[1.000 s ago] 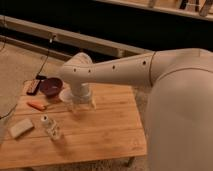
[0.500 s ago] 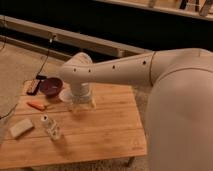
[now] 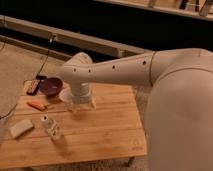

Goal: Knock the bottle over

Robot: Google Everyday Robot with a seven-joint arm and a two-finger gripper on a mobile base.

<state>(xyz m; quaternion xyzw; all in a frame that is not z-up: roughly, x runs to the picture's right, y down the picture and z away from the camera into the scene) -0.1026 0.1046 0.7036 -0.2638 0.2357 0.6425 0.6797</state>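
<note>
The bottle (image 3: 50, 126) is small, clear-whitish, with a white cap. It stands on the left part of the wooden table (image 3: 105, 130), leaning a little. My gripper (image 3: 81, 104) hangs from the white arm well above the table, behind and to the right of the bottle, with a clear gap between them. Its wrist leaves the fingers in view.
A dark bowl (image 3: 51, 86) sits at the table's back left, with a dark flat object (image 3: 34, 86) beside it. An orange stick (image 3: 36, 105) lies in front of the bowl. A pale flat block (image 3: 20, 128) lies left of the bottle. My large white arm fills the right side.
</note>
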